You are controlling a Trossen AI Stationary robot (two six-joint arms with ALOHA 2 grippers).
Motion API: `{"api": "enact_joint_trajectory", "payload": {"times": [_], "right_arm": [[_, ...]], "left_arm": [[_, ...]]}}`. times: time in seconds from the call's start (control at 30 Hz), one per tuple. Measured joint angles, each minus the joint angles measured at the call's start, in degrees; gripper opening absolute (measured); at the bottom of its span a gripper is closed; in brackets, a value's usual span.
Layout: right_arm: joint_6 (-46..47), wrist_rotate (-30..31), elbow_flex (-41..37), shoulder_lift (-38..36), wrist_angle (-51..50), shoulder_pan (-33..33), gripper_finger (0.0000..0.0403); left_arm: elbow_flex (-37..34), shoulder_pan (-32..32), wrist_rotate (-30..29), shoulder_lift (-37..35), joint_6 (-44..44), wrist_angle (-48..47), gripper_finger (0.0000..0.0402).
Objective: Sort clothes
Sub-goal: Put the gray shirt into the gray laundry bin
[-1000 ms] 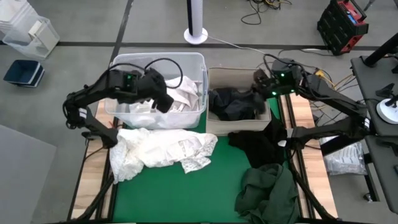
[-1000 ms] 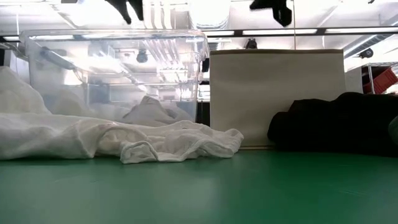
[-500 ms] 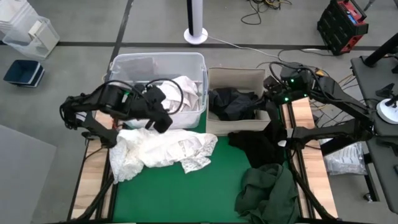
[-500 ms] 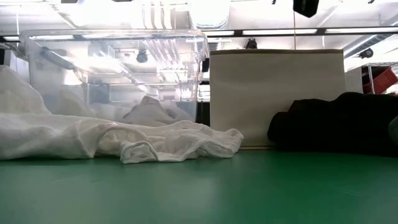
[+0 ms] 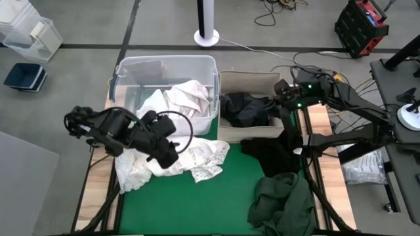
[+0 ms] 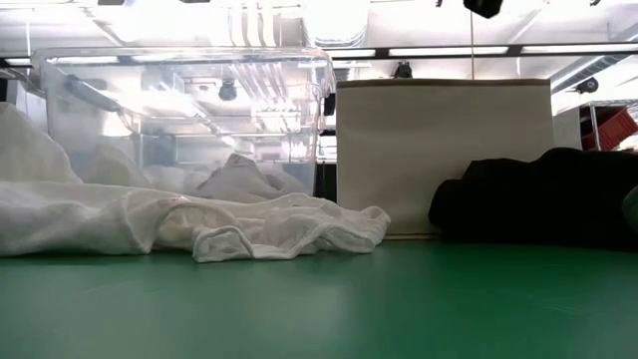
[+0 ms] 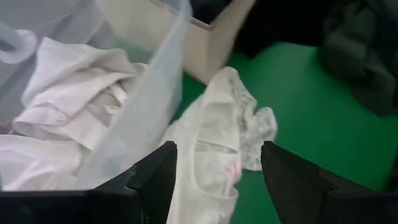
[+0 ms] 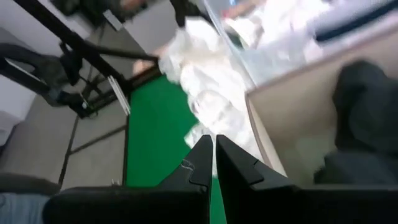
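Our left gripper (image 5: 164, 152) hangs over the white garment (image 5: 172, 159) heaped on the green mat (image 5: 223, 196) just near of the clear bin (image 5: 164, 62). Its jaws stand wide with nothing between them, as the left wrist view shows. Our right gripper (image 5: 281, 92) sits at the right edge of the beige bin (image 5: 252, 80), jaws pressed together and empty.

Whites already lie in the clear bin (image 7: 118, 118), dark clothes (image 5: 244, 109) in the beige one. A black garment (image 5: 272, 152) and a dark green garment (image 5: 283, 200) wait on the mat at the right.

The main risk we see is a poor grasp. The white garment (image 7: 214, 143) is lacy and spread in loose folds, so we may pinch only a thin edge and have it slip out on the lift, or trail over the bin wall. It lies close against the clear bin, so a careless descent could knock that wall or snag the cloth hanging at it.

On the right, the black garment touches the beige bin's near side. Dragging it may pull the green one along, mixing the piles. The cables looping by both arms could catch fabric.
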Motion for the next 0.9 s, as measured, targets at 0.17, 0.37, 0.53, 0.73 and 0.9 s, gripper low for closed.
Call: {"api": "enact_joint_trajectory", "payload": {"times": [0.17, 0.37, 0.53, 0.73, 0.9], "right_arm": [[0.59, 0.0, 0.0, 1.27, 10.01, 0.61, 0.0013], [1.38, 0.0, 0.0, 4.17, 24.37, 0.61, 0.0013], [0.73, -1.3, 0.0, 5.35, 24.78, 0.61, 0.0013], [-0.15, -1.45, 0.0, 5.3, 14.02, 0.61, 0.0013], [-0.73, -1.04, 0.0, 5.21, 4.82, 0.61, 0.0013]], "left_arm": [[0.0, -2.55, -0.04, 0.83, -2.37, 0.02, 0.021], [0.0, -3.13, -0.04, 1.08, -4.94, 0.1, 0.021], [-0.01, -3.4, -0.1, 1.08, -6.44, 0.1, 0.021], [-0.02, -3.75, -0.09, 1.08, -6.46, 0.06, 0.021], [-0.02, -3.72, -0.11, 1.08, -5.36, 0.02, 0.021]]}}
